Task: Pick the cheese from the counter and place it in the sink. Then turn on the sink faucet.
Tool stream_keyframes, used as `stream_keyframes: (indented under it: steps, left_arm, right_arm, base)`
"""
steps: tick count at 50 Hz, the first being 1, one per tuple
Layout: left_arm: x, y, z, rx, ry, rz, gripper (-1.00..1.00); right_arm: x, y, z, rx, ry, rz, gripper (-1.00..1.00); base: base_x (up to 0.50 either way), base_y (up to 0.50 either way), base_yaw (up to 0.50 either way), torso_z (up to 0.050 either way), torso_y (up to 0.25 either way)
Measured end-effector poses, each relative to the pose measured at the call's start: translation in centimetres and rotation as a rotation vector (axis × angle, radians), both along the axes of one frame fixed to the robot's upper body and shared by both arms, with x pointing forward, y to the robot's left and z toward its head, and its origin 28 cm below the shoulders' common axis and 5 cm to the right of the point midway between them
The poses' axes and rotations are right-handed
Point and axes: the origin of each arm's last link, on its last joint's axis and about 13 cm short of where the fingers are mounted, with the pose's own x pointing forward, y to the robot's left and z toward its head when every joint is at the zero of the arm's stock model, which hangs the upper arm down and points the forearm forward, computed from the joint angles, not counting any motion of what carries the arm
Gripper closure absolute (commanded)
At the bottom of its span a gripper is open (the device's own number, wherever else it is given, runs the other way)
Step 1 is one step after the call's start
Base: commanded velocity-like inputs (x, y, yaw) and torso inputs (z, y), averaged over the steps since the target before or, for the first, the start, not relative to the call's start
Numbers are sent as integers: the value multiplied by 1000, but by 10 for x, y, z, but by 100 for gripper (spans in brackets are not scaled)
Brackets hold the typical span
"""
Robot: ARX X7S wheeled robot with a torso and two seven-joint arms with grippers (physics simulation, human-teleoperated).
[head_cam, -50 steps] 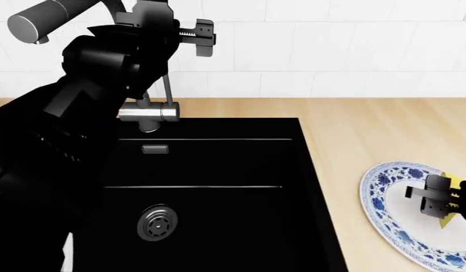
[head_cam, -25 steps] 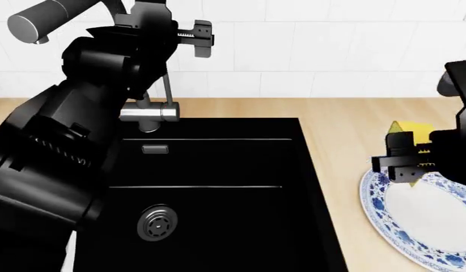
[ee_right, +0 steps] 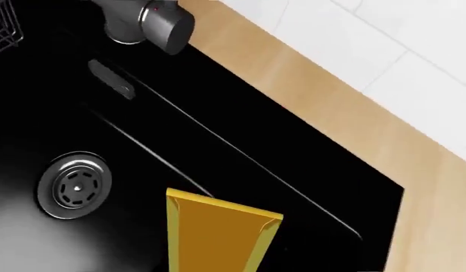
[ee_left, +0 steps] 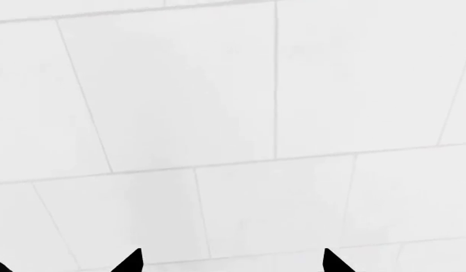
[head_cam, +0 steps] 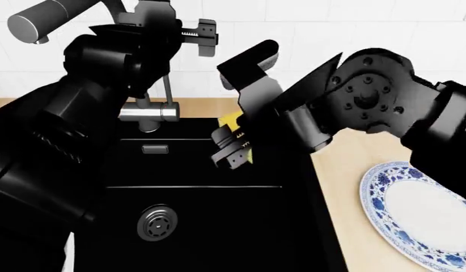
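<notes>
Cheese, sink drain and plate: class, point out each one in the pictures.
cheese (ee_right: 217,235): right wrist view, its broad yellow face.
sink drain (head_cam: 158,222): head view, centre of the round metal strainer.
plate (head_cam: 380,184): head view, blue-patterned rim.

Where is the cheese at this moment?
In the head view the cheese is held in the right gripper, above the back right part of the black sink, right of the faucet.

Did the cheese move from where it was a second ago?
Yes. The cheese, held in the right end effector, went from over the plate leftward across the counter to above the sink.
</notes>
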Motion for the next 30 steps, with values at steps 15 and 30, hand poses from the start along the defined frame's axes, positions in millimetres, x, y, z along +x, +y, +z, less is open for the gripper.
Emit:
stream_keyframes:
  steps: [15,30]
  left_arm:
    - [0,0,0,7,1,-2,-100]
    - [1,1,-5,7,10,-7,-100]
  right_arm:
    - [38,43,-90,-27,76,130,100]
    - [40,38,-167,-103,170,226,100]
  base:
    - [0,0,0,0,0]
    - [0,0,0,0,0]
